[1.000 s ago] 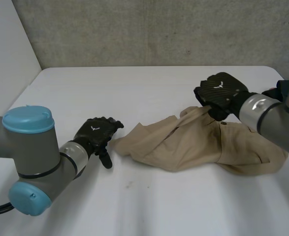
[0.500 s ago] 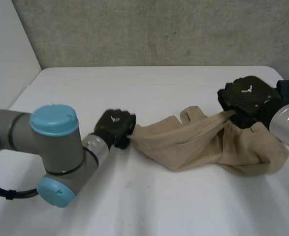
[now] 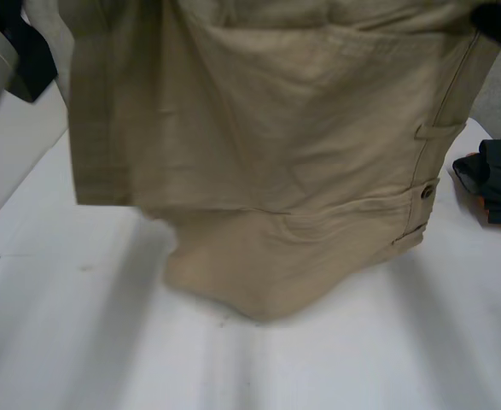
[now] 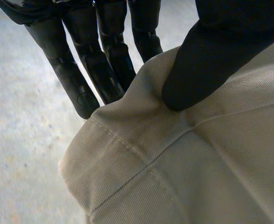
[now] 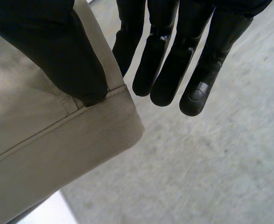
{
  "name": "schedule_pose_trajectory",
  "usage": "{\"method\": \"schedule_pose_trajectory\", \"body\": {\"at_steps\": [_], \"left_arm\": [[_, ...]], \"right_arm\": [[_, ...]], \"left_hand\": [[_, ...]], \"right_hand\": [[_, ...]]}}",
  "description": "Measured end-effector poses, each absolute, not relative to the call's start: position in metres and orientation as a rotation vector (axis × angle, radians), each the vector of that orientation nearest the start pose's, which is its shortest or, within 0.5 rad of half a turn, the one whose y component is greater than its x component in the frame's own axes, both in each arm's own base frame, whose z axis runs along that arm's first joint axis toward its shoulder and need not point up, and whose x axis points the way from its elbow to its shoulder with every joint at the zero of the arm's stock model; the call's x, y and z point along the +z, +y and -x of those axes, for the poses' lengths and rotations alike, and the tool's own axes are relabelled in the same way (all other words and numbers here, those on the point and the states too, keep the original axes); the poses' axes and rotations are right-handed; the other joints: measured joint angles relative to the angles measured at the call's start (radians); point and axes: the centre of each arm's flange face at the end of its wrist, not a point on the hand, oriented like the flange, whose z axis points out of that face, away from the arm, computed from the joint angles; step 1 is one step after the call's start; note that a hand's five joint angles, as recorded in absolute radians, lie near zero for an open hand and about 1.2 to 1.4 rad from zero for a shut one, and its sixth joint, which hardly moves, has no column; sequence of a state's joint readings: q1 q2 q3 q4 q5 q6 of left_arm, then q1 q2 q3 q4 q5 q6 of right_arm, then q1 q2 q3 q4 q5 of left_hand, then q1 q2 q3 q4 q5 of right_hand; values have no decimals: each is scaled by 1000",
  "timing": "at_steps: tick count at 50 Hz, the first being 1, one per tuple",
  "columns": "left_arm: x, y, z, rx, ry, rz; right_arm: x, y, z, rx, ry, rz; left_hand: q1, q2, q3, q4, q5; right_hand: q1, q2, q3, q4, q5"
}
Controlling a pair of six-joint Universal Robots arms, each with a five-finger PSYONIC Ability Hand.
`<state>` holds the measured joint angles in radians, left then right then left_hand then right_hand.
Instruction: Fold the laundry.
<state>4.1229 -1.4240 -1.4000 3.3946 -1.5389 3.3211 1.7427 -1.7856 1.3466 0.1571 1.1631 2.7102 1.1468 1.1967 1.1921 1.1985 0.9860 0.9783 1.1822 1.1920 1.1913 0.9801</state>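
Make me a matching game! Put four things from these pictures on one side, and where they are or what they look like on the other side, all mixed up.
Things:
1. beige garment
2. left hand
3. dark cloth
4. table

Descriptions:
A. white
B. lying near the table's right edge
C. pinching a seamed corner of cloth
D. held up, hanging down over the table

Pairs: 1-D, 2-C, 3-B, 4-A

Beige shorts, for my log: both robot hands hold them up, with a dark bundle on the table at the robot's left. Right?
No: the dark bundle lies at the robot's right, per the head view. The left robot hand and right robot hand do hold the beige shorts up.
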Motion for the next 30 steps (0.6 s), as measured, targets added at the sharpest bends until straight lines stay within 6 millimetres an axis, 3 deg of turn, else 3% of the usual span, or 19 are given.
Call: {"method": "schedule_pose_trajectory", "body": {"at_steps": [4, 8, 12, 13, 15, 16, 21, 24, 25, 26, 27, 28, 30], "left_arm": [[452, -159, 271, -3095, 1543, -678], [451, -166, 275, -3074, 1568, -669], [436, -197, 290, -3002, 1641, -663], [436, -197, 290, -3002, 1641, -663], [418, -223, 305, -2943, 1698, -684], [416, -226, 307, -2935, 1705, -687], [366, -281, 335, -2787, 1790, -757], [358, -289, 338, -2763, 1799, -767], [327, -320, 350, -2683, 1811, -798], [314, -333, 354, -2655, 1809, -806], [314, -333, 354, -2655, 1809, -806], [295, -354, 359, -2620, 1797, -809], [279, -374, 362, -2605, 1770, -801]], "right_arm": [[438, -203, -206, -2498, 1528, 982], [438, -206, -207, -2484, 1532, 973], [415, -240, -218, -2379, 1623, 975], [415, -240, -218, -2379, 1623, 975], [397, -262, -229, -2307, 1681, 980], [394, -265, -231, -2297, 1690, 981], [359, -305, -254, -2251, 1767, 966], [353, -312, -258, -2254, 1777, 961], [343, -324, -263, -2272, 1786, 945], [326, -346, -272, -2330, 1775, 913], [326, -346, -272, -2330, 1775, 913], [320, -354, -276, -2360, 1762, 898], [296, -382, -289, -2500, 1661, 851]], "left_hand": [[0, 0, 0, 0, 0], [0, 0, 0, 0, 0], [0, 0, 0, 0, 0], [0, 0, 0, 0, 0], [0, 0, 0, 1, 0], [0, 0, 0, 1, 0], [0, 0, 1, 4, 0], [0, 1, 1, 4, 0], [0, 1, 1, 4, 0], [0, 1, 1, 4, 0], [0, 1, 1, 4, 0], [0, 1, 1, 4, 0], [-35, -56, -43, -43, -29]], "right_hand": [[0, 0, 0, 0, 0], [0, 0, 0, 0, 0], [2, 0, 0, 0, 0], [2, 0, 0, 0, 0], [5, 0, 0, 2, 0], [5, 0, 0, 2, 0], [5, 0, 0, 4, 0], [5, 0, 0, 4, 0], [5, 0, 0, 4, 0], [5, 0, 0, 4, 0], [5, 0, 0, 4, 0], [5, 0, 0, 4, 0], [4, -1, 0, 4, 0]]}}
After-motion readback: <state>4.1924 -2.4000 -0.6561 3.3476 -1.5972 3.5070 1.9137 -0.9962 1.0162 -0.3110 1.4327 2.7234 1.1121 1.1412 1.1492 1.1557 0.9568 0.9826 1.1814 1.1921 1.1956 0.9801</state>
